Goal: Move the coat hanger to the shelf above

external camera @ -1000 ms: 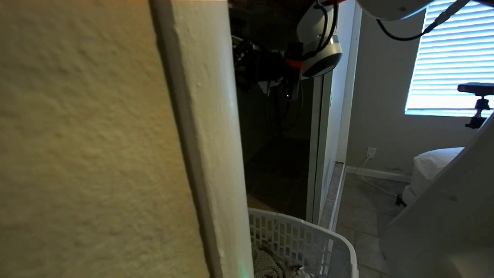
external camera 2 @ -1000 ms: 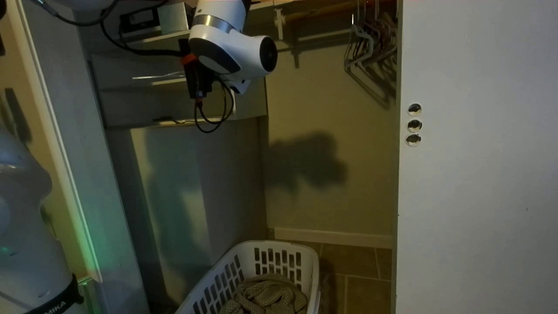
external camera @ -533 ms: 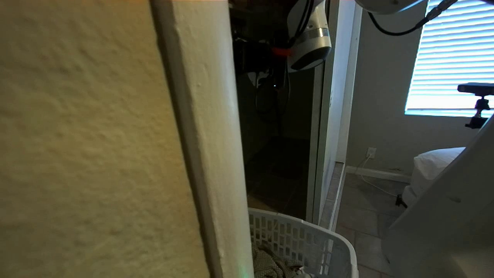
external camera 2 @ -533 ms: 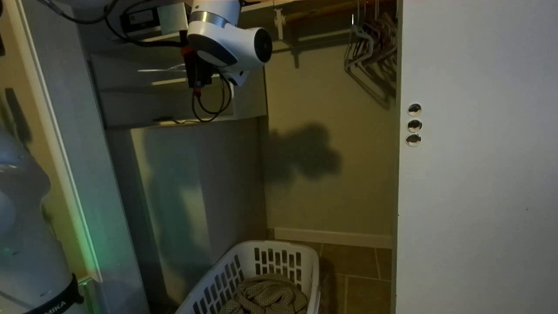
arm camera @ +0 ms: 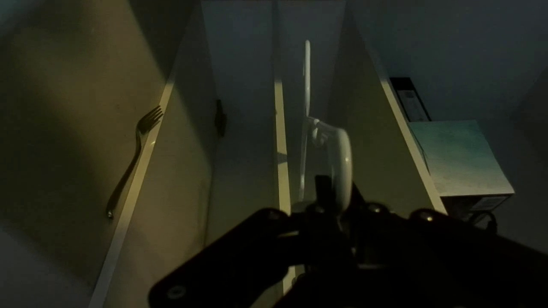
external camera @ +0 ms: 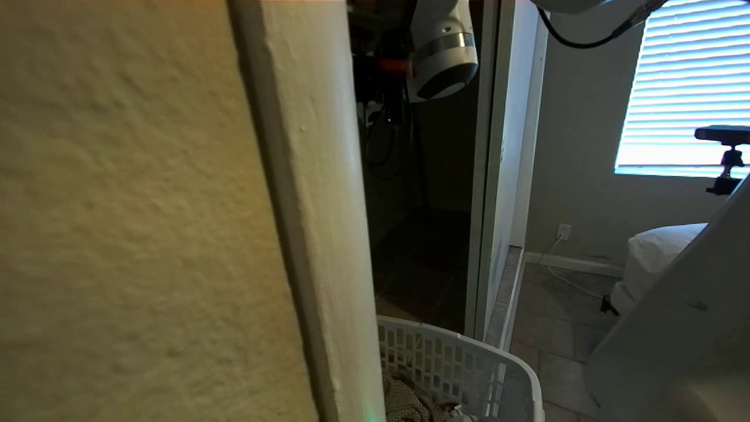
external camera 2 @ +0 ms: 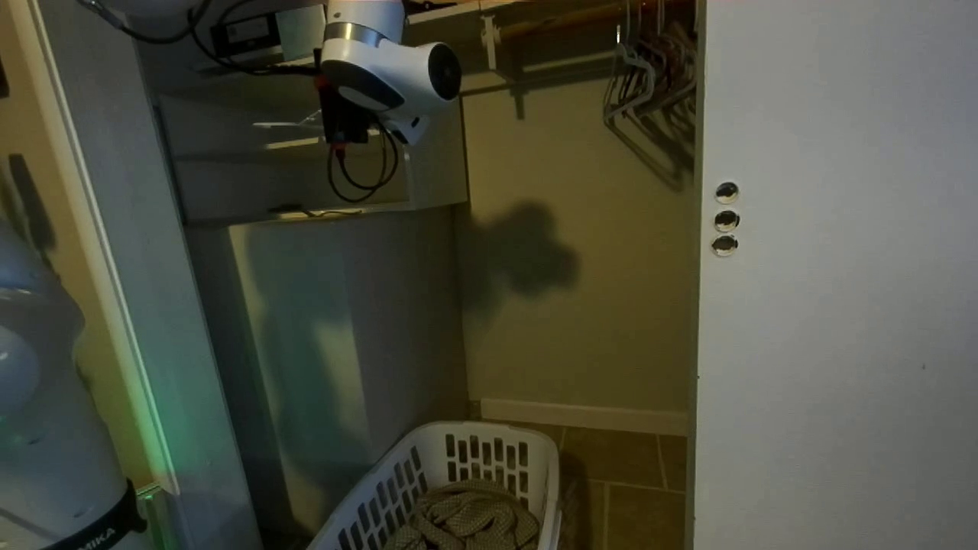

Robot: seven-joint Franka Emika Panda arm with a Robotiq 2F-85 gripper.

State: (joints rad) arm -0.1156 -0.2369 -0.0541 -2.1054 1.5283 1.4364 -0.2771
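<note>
Behind everything, a dim tan back wall (external camera 2: 588, 351) closes off the closet, with a broad, flat white door (external camera 2: 833, 321) beside it. You then have a pale grey shelving unit (external camera 2: 437, 172), with a flat top board (arm camera: 408, 132), a middle board (arm camera: 280, 124) and a lowest board (arm camera: 117, 244), and your white robot arm (external camera 2: 374, 65), capped in black at the joints, hangs in front of it. Below, you see a white plastic laundry basket (external camera 2: 497, 428) with slotted walls, holding a crumpled tan cloth (external camera 2: 470, 512). Up on the top board sits a silver-grey rectangular box (arm camera: 462, 158). Your black two-fingered gripper (arm camera: 339, 194) is drawn in narrow, pinching the near, curved part of a slim, glossy white coat hanger (arm camera: 344, 162); in both exterior views that grip is hidden or too dark to read. From your grip, the hanger's thin bar runs ahead between the middle board and the top one, and in an exterior view a pale length of the hanger (external camera 2: 283, 124) shows just above the middle board's edge. From these views you cannot tell whether it touches either board. Well apart from your gripper, a dull metal fork (arm camera: 132, 166) shows along the edge of the lowest board.
</note>
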